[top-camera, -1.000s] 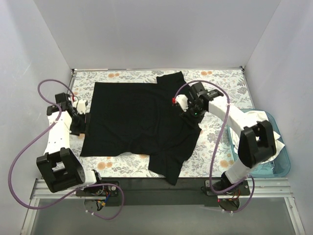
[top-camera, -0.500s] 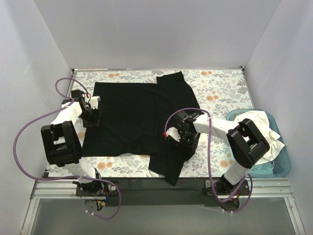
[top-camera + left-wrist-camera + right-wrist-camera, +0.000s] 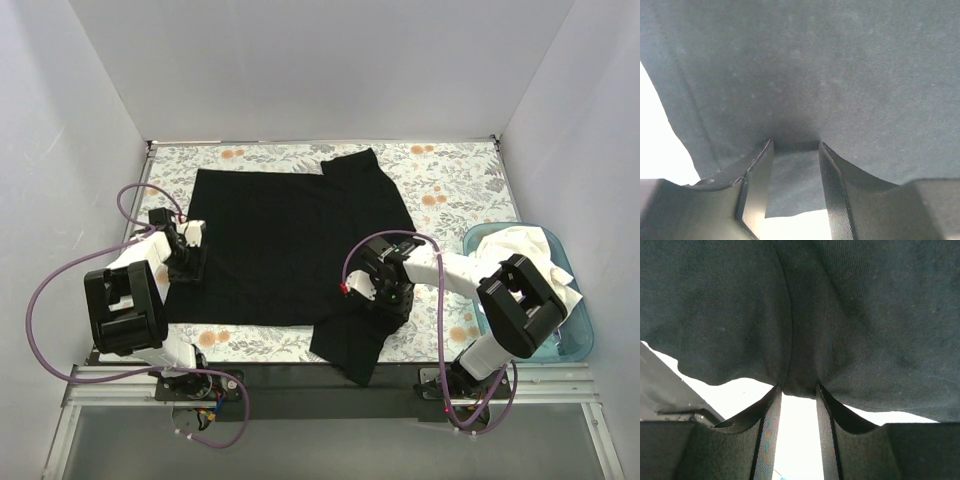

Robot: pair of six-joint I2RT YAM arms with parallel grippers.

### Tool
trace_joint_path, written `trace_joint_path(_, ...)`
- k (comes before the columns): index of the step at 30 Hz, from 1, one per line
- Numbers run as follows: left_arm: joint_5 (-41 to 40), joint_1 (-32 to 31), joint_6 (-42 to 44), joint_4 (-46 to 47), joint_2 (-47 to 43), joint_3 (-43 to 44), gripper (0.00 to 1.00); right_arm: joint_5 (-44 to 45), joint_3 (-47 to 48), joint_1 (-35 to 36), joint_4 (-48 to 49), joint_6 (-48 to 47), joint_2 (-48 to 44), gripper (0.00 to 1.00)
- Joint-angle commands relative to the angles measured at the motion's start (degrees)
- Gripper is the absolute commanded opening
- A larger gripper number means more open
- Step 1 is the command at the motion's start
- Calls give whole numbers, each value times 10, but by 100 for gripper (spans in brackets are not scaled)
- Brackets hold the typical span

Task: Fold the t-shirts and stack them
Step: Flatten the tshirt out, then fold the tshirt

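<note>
Black t-shirt between both jaws

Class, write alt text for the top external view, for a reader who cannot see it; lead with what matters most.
A black t-shirt lies spread on a floral cloth, with the left gripper at its left edge and the right gripper by its near right sleeve. White t-shirts sit heaped in a teal tub at the right.

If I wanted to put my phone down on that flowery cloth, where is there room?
Best is the far-right corner of the floral cloth, between the black t-shirt and the teal tub. A thin strip also lies bare along the shirt's near hem. The middle is crowded by the shirt.
</note>
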Motion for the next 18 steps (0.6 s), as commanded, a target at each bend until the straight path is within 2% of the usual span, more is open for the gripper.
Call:
trace_joint_path(1,-49,18,34,-21,-14,-40,40,-29,-32,7,-70,-19,7,40)
trace_joint_path(5,-25,18,55,-72,-50,-14,44,-96,-14,47,-124,-47,-20,43)
trace_joint_path(6,21,17,61,-89,-56,23,47,-110,9,46,-135,-55,-30,45)
trace_joint_path(8,65,18,70,-135,-59,78,53,-127,49,35,-148,-65,-65,56)
trace_joint_path(9,114,18,72,-148,-56,145,55,-135,72,22,-149,-69,-75,62)
trace_joint_path(10,137,18,73,-163,-50,179,57,-142,135,-16,-150,-70,-81,70)
trace_joint_path(11,153,18,65,-162,-30,211,64,-168,167,-44,-150,-73,-74,70)
trace_joint_path(14,207,14,42,-145,39,342,74,-227,322,-163,-148,-85,-10,74)
trace_joint_path(15,220,14,31,-134,61,369,75,-229,361,-185,-149,-81,44,74)
trace_joint_path(16,232,12,17,-103,80,414,77,-223,454,-220,-146,-72,76,73)
trace_joint_path(17,240,12,1,-86,122,434,77,-231,500,-236,-147,-63,109,73)
trace_joint_path(18,247,12,-22,-51,141,450,78,-234,545,-252,-147,-38,177,72)
